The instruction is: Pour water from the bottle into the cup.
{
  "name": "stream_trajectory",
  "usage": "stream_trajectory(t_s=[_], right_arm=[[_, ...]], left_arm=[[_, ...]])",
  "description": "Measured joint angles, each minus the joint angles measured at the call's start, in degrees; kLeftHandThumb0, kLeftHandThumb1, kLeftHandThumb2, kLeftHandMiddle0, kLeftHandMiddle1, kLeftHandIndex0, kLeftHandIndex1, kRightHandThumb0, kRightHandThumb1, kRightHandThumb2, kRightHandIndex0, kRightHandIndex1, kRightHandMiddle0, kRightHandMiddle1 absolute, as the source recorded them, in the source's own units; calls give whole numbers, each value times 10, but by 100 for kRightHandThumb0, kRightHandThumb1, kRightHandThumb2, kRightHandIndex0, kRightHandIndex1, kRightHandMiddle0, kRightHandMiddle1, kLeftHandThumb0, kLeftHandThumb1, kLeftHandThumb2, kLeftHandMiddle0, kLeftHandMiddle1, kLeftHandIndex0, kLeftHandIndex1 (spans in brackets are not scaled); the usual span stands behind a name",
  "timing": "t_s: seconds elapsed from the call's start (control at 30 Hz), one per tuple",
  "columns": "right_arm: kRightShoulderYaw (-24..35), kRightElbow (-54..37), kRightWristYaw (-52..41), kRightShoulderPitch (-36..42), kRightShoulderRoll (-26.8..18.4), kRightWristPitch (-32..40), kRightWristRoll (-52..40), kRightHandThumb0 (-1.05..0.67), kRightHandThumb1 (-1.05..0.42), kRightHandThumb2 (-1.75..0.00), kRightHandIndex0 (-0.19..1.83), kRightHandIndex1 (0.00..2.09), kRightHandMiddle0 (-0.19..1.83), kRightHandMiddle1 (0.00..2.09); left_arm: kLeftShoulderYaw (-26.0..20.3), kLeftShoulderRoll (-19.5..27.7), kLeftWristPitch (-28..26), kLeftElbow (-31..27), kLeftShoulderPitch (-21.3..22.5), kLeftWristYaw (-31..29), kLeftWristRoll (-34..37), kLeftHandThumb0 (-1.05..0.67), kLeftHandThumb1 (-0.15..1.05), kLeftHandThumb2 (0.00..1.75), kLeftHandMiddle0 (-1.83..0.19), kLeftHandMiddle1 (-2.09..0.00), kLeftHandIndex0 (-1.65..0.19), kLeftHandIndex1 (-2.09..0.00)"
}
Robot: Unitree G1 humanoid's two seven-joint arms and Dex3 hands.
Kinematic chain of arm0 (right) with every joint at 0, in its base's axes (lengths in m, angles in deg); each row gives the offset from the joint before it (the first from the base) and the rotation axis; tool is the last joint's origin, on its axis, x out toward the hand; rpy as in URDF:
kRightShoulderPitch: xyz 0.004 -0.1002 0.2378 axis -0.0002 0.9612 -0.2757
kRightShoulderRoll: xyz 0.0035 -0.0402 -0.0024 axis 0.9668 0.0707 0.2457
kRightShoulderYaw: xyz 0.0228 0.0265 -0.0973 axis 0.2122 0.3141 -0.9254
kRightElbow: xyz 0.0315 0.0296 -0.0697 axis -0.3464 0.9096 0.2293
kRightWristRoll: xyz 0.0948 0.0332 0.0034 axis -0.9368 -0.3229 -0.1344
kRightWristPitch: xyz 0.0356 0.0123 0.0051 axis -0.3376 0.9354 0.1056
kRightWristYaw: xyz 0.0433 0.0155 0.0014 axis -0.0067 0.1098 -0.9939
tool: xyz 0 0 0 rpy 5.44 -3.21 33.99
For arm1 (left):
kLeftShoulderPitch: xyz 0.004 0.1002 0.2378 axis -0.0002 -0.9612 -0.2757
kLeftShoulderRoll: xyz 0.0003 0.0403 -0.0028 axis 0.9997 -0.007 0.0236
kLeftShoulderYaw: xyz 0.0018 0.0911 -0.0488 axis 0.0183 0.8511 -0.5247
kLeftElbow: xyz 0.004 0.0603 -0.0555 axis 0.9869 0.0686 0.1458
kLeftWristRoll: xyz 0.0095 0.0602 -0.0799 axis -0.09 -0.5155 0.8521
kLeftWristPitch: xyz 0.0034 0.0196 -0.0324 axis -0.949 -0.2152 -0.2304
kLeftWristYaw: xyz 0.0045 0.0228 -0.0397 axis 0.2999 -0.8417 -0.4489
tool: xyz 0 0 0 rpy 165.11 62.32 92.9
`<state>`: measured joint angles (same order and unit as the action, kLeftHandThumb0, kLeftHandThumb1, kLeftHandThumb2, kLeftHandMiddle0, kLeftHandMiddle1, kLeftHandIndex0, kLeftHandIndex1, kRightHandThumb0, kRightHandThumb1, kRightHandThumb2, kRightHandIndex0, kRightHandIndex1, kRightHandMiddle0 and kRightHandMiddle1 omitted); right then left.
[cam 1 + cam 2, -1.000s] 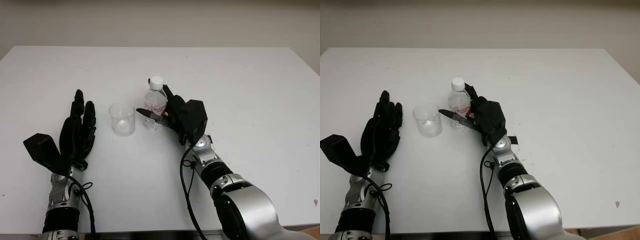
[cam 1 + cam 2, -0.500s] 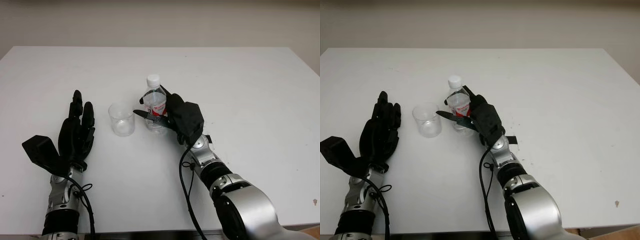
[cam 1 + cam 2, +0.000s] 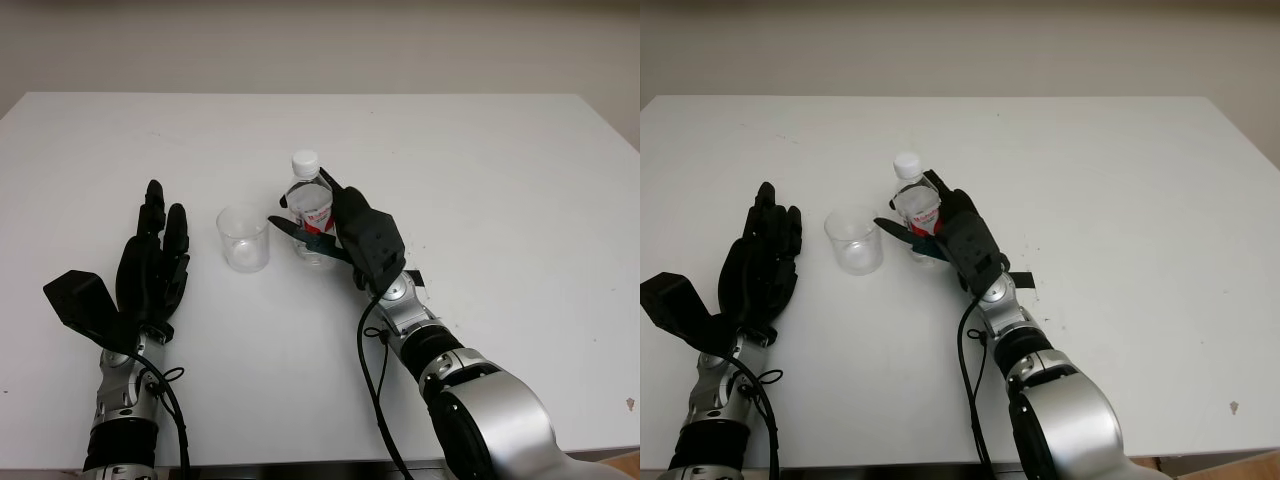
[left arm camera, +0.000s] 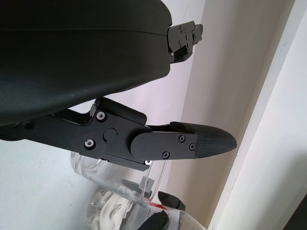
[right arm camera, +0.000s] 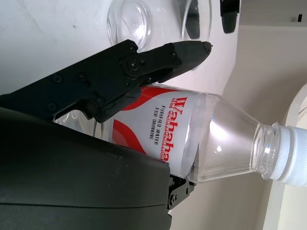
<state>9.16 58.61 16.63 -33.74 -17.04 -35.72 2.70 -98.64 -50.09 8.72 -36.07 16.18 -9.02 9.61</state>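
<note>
With your right hand [image 3: 335, 228] closed around the upright, capped bottle [image 3: 309, 205] just beside the empty cup [image 3: 245, 238] on the desk [image 3: 480, 160], and your left hand [image 3: 152, 265] open nearby, you needed a firm mid-body grip before any tilt.

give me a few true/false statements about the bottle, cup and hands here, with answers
1. The right hand grips the bottle. True.
2. The bottle's white cap is off. False: it is on the neck.
3. The cup lies on its side. False: it stands upright on the table.
4. The left hand is open, on the far side of the cup from the bottle. True.
5. The left hand holds the cup. False: it holds nothing.
</note>
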Motion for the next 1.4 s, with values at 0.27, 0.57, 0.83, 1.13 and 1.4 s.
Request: stream_trajectory(t_s=[0.27,0.57,0.83,1.13,1.4], right_arm=[[11,9,13,-73,-34,7,-2,-36,-105,-36,142,209,115,209],[5,35,31,-133,-55,28,21,-36,-105,-35,146,209,119,209],[-90,48,100,-169,-80,47,148,-38,-105,-31,138,209,110,209],[-216,69,202,-187,-106,53,295,-43,-105,-25,117,209,85,209],[-264,74,243,-203,-115,67,343,-43,-105,-27,130,209,87,209]], left_arm=[[-1,1,-2,1,1,-3,0,-69,105,36,15,-5,18,-5],[-3,1,0,1,2,-4,1,-69,105,37,15,-5,18,-5],[-4,0,-3,-6,1,1,1,-69,105,35,14,-6,16,-6],[-4,0,-1,-7,1,-1,1,-68,105,36,14,-5,16,-6],[-3,-1,3,-4,2,-1,1,-68,105,36,15,-5,17,-5]])
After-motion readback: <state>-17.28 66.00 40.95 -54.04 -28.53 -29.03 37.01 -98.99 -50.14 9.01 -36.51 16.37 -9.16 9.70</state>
